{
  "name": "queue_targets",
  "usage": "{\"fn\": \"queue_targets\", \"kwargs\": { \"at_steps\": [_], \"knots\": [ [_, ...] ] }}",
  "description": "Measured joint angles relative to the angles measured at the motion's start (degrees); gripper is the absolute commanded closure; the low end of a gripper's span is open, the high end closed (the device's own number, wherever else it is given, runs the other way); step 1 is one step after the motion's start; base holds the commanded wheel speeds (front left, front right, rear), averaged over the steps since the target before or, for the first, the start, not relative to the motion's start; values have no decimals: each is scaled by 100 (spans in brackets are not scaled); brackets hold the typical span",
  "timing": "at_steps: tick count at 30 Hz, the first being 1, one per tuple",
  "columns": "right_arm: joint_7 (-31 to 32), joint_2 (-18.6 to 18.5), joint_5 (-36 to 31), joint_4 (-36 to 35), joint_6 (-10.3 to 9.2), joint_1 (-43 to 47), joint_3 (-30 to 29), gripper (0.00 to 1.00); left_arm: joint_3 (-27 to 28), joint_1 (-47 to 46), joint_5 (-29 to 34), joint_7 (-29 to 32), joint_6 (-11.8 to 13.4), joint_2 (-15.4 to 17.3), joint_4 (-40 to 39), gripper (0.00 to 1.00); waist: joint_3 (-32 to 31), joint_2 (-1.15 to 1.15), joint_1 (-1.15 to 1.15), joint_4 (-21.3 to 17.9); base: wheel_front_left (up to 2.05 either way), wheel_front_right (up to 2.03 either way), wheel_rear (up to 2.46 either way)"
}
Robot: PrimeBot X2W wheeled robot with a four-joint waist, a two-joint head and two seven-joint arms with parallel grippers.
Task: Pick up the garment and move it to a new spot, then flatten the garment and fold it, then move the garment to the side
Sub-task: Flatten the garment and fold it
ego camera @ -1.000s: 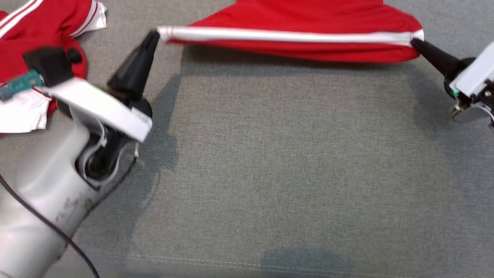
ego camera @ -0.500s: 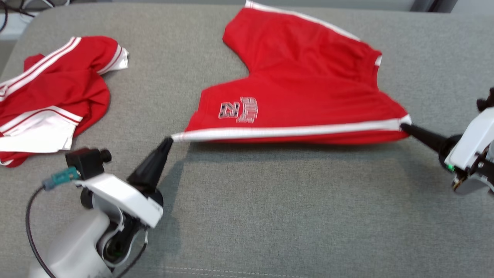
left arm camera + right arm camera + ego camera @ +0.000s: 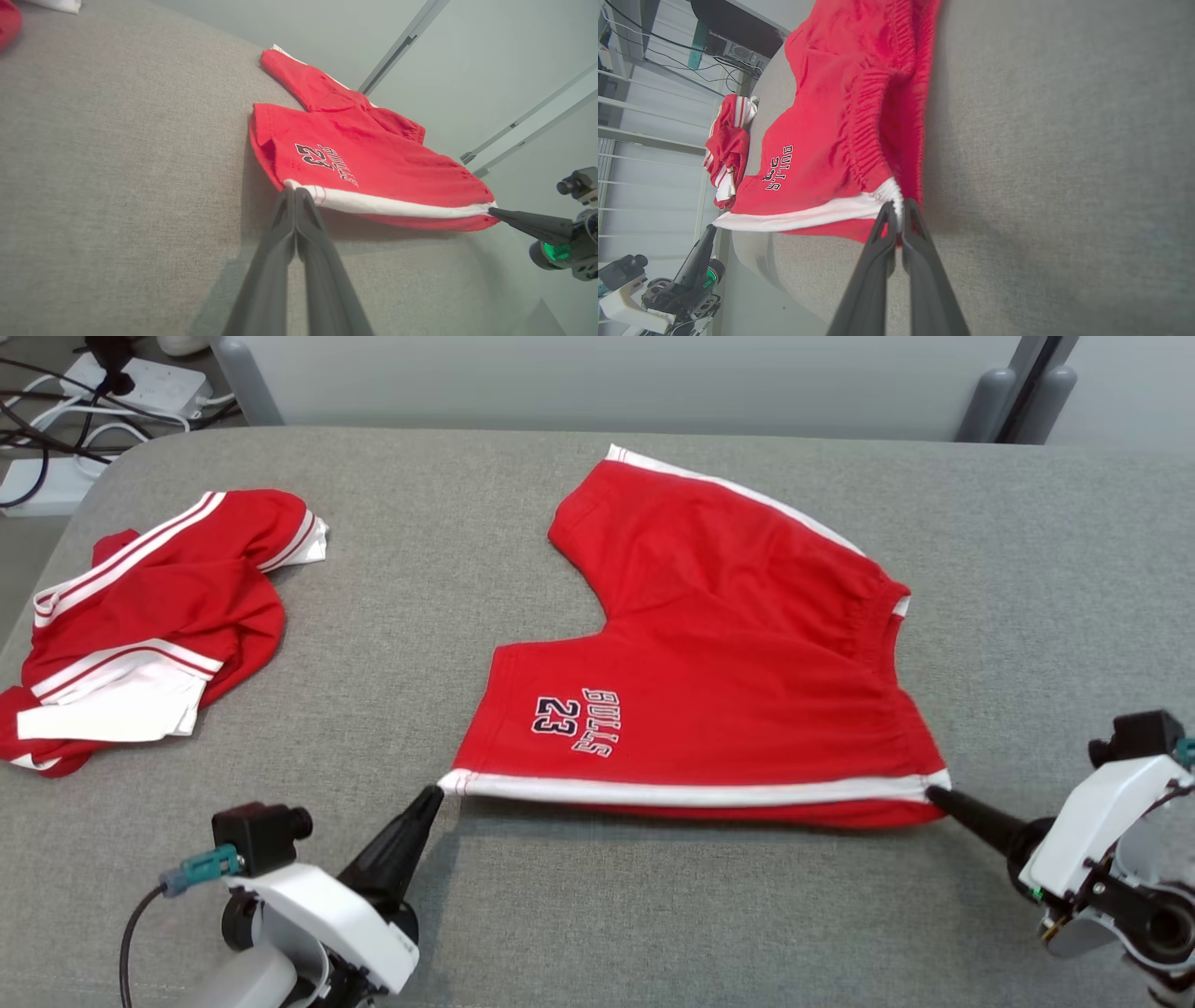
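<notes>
Clearly mid-task: near the front edge of the table [image 3: 653,915], the left gripper [image 3: 434,793] and right gripper [image 3: 932,791] are each clamped tight on one end of the white stripe of the red shorts [image 3: 728,653], holding it slightly raised. Beyond, the shorts lie spread over the table's middle (one leg toward the far edge). Flattening looks underway; folding and moving aside remain.

1. The garment [image 3: 747,644] is bright red, with a white band along its near edge and dark, white-edged "BULLS 23" lettering
2. The other garment [image 3: 159,607] at the far left is red with white stripes and a white panel
3. The table [image 3: 653,915] covering is flecked grey
4. The left gripper [image 3: 431,795] and right gripper [image 3: 934,791] are black-fingered with white housings
</notes>
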Motion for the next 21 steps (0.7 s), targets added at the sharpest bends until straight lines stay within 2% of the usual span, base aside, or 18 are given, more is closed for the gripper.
{"fn": "queue_targets", "kwargs": {
  "at_steps": [7,8,9,10,13,18,21],
  "knots": [
    [-59,67,-179,-107,0,385,-26,100,-2,274,7,-1,0,-7,78,100,-126,0,0,-35,0,0,0],
    [-176,74,-259,-98,0,427,-40,71,-2,291,55,0,0,-11,115,81,-132,0,0,-38,0,0,0],
    [-296,77,-355,-89,0,435,-47,0,36,299,119,0,0,-16,148,9,-135,0,0,-41,0,0,0],
    [-400,81,-426,-82,0,436,-71,0,101,300,168,-1,0,-26,163,0,-139,0,0,-44,0,0,0],
    [-850,98,-721,-88,0,446,-175,0,316,306,427,-1,0,-93,202,0,-154,0,0,-48,0,0,0],
    [-1960,46,-1348,-13,0,545,-339,0,1042,543,1013,-1,0,-248,181,0,-189,0,0,-83,0,0,0],
    [-2279,75,-1713,147,0,557,-575,0,1551,721,1438,-1,0,-396,115,0,-230,0,0,-119,0,0,0]
  ]
}}
